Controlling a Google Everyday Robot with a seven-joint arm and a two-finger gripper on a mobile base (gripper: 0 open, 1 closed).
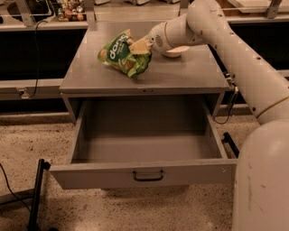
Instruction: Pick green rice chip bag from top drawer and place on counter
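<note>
Your hand is letting go of the green rice chip bag. The bag is tilted just beyond the hand, on the side away from the arm, low over the worktop; you cannot tell whether its bottom corner touches. Below and nearer than the hand, the top drawer stands pulled open.

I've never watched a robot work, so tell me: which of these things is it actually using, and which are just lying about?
In the job: green rice chip bag, being let go by the gripper just over the counter; open top drawer.

Just lying about: pale bowl on the counter beside the arm; black stand on the floor; small items on the far shelf.
</note>
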